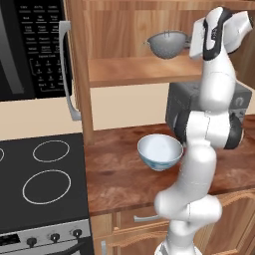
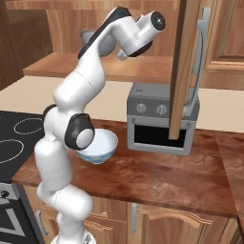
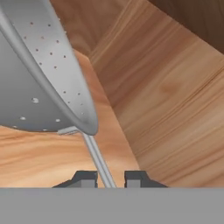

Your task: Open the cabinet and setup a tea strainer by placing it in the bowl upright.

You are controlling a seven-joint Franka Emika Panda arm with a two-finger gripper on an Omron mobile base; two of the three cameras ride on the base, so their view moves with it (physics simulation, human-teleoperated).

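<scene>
Hand view shows the claw (image 3: 110, 178) with its two dark fingertips (image 3: 85, 178) drawn close together on either side of the thin handle of the tea strainer (image 3: 39, 83); the handle runs down between them, and the tips look pressed to it or very nearly so, so the claw is nearly closed on the handle. The strainer's grey perforated basket hangs large at the upper left of that view, above the wooden shelf (image 3: 43, 153) of the cabinet (image 3: 175, 96), with the cabinet's inner walls behind it. From the left base view the tea strainer (image 1: 168, 43) sits up at shelf height inside the open cabinet (image 1: 79, 69), basket rim upward, its handle pointing right toward the white arm's wrist (image 1: 219, 30), which reaches in from the right. Below, the white bowl (image 1: 160, 152) stands upright on the brown wooden surface (image 1: 119, 174), well apart from the strainer and just to the left of a grey toaster oven (image 1: 179, 102). A black microwave (image 1: 30, 45) hangs to the left and a black cooktop (image 1: 42, 174) lies beside the surface. From the right base view the bowl (image 2: 102, 147) is partly hidden behind the arm, and an open cabinet door (image 2: 183, 62) stands edge-on in front of the toaster oven (image 2: 159, 128).
</scene>
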